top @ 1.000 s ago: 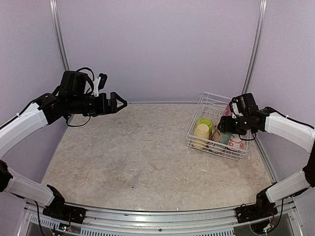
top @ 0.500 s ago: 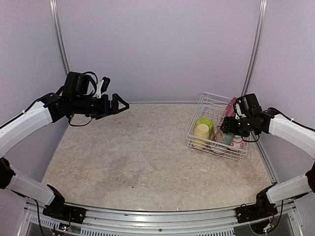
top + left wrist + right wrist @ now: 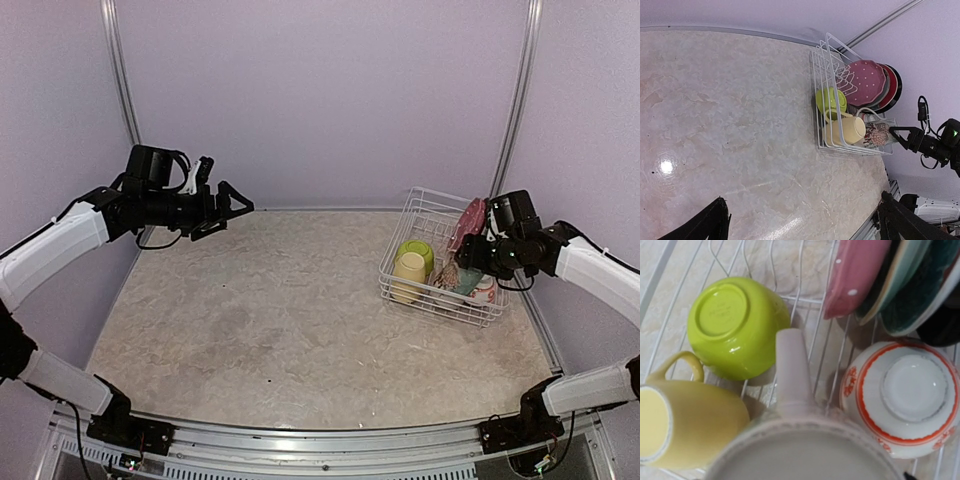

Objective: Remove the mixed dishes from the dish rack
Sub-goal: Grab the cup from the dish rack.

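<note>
The left hand [image 3: 235, 215] was seen spread apart, upper left. Whether the right hand [image 3: 468, 262], middle right, was clamped on the cream mug [image 3: 805, 440] could not be told.

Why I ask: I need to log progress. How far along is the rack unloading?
Done: nothing; every dish sits in the dish rack. In hand: the right pincer is at the cream mug, grip unclear; the left pincer hangs open, far off. Left: mug, yellow cup, lime-green bowl, white-and-red bowl, pink dotted plate, red-teal plate, dark plate.
</note>
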Robot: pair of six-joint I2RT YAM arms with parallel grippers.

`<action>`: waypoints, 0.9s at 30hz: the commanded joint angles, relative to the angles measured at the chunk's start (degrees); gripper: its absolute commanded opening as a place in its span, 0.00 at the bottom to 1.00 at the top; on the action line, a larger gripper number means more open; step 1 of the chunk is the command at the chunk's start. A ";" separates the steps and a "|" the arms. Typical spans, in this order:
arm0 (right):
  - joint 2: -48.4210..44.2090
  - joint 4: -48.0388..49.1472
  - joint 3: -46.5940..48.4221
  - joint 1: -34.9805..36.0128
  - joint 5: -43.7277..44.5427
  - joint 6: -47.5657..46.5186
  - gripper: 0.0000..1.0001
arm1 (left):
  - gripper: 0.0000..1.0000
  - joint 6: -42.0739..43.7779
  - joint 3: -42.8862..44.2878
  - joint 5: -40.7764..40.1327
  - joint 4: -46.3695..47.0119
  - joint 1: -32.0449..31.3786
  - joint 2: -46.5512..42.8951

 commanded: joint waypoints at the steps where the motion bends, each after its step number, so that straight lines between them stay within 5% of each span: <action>1: -3.09 2.24 2.16 0.22 2.77 1.20 0.00 | 0.99 -0.85 -0.23 3.13 1.10 0.37 1.19; 27: -3.65 8.02 12.36 0.11 -3.80 6.71 0.00 | 0.99 -1.96 0.65 9.77 1.53 0.52 4.29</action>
